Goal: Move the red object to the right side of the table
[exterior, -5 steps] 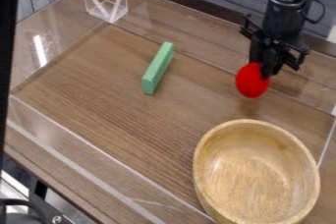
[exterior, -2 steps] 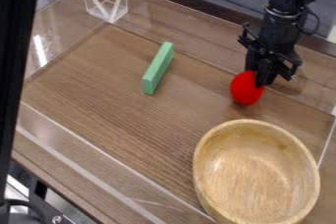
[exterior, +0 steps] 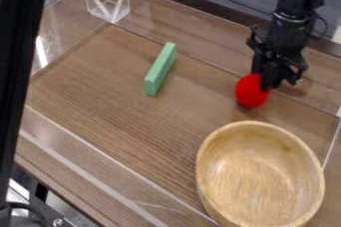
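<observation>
Red object [exterior: 250, 92] has sunk slightly with the fingers [exterior: 276, 76] pinching its top; lower gently onto bench [exterior: 120, 131], then release.

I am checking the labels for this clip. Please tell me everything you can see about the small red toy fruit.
The red toy fruit is small, round and bright red, with a smooth, plastic-looking surface. No leaf or stem can be made out. It sits low over the brown table, on the right, just above the wooden bowl in the picture. The black claw comes straight down on its top right and is shut on it. Whether it rests on the table is unclear.
</observation>
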You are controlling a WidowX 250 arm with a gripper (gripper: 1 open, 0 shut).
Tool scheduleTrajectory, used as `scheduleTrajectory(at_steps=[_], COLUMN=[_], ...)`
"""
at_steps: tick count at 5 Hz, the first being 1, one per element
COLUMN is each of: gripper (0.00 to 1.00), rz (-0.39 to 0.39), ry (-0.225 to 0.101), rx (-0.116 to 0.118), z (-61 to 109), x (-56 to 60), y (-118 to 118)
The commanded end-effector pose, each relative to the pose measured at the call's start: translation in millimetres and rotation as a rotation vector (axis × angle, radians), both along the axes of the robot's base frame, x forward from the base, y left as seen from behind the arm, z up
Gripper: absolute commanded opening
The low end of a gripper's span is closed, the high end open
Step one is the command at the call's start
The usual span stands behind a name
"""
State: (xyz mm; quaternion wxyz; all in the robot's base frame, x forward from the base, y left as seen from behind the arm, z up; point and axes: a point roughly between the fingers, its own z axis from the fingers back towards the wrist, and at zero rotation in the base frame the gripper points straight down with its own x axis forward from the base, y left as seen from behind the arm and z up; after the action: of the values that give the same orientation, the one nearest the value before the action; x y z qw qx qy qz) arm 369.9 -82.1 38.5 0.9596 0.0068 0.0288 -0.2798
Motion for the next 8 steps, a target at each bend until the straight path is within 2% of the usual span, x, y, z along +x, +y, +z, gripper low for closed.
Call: scheduleTrajectory(at_steps=[1, 2, 3, 4, 5, 6, 7, 8], gripper=[1.00, 1.00, 1.00, 1.00, 1.00, 1.00, 1.00, 1.00], rz=[-0.007, 0.007, 0.061, 0.073, 0.098, 0.106, 0.090, 0.131], ry=[-0.059, -0.064, -0.093, -0.126, -0.162, -0.155, -0.150, -0.148], rx=[-0.007, -0.003, -0.007, -0.011, -0.038, -0.056, -0.059, -0.059], z=[25.9, 34.8, 51.7, 74.6, 101.6, 91.2, 79.6, 71.8], x=[4.0, 5.5, 3.4, 1.2, -5.7, -4.0, 0.2, -4.0], y=[-11, -14, -8, 8, 31, 34, 30, 42])
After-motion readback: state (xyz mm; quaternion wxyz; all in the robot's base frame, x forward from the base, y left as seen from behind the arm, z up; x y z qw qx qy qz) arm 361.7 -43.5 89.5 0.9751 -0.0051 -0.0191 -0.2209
